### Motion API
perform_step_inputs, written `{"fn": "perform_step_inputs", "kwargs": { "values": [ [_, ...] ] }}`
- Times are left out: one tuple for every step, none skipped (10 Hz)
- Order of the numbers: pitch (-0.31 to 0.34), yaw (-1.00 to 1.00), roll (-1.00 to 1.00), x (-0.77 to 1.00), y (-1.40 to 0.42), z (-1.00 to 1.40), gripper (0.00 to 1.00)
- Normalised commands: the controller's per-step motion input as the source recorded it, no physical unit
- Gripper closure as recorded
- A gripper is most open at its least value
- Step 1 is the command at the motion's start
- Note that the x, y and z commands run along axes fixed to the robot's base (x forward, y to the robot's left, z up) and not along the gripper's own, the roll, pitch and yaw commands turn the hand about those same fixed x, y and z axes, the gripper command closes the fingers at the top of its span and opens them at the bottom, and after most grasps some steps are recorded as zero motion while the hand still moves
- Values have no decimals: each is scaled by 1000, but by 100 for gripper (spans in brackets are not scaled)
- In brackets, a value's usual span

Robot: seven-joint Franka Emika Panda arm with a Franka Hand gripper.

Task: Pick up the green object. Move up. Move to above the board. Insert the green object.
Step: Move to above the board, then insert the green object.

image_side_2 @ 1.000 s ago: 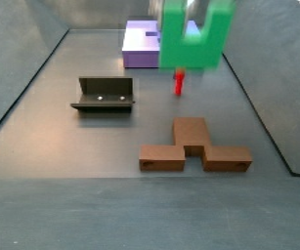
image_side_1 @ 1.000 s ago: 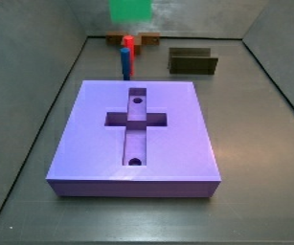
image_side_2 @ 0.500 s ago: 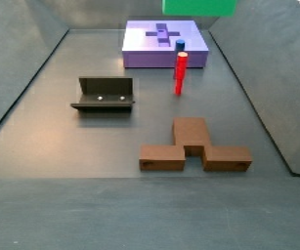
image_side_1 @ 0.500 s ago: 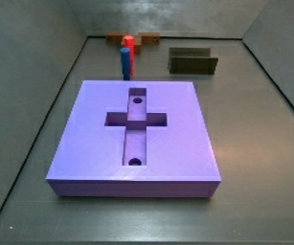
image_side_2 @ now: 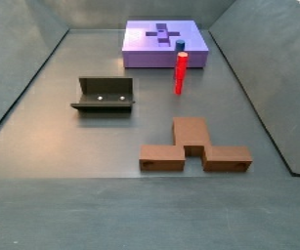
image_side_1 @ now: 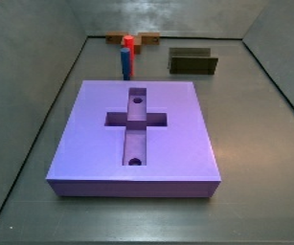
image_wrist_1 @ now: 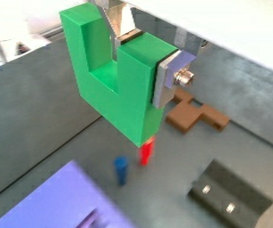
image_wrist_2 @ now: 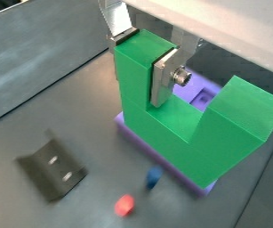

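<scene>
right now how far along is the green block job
Picked up and lifted: the bright green U-shaped block is clamped in the end effector, high enough that neither shows in either side view. In hand: carrying it toward the large flat purple slab with the cross-shaped recess. Left: lining up above that recess and inserting; it is empty in both side views.

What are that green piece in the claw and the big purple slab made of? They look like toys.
The green object, clamped in the gripper high above the floor, looks like matte plastic: one flat colour, sharp edges, no grain. The board seems similar, smooth and uniformly purple with a faint sheen, perhaps moulded or printed. The gripper's fingers look like bare metal, silvery and reflective.
</scene>
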Motion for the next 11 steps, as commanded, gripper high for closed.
{"fn": "perform_step_inputs", "kwargs": {
  "values": [
    [105,-1,-4,25,-1400,210,100],
    [109,-1,15,39,-1400,210,100],
    [133,7,5,102,-1400,222,100],
    [146,12,9,89,-859,141,100],
    [153,8,13,89,-217,49,100],
    [-31,0,0,0,0,-131,100],
    [-27,169,180,-137,-9,-177,100],
    [-143,471,320,163,-69,-460,100],
    [-204,411,184,294,-23,-366,100],
    [-167,231,166,460,-211,-563,100],
    [-131,-406,173,460,-340,-803,100]
  ]
}}
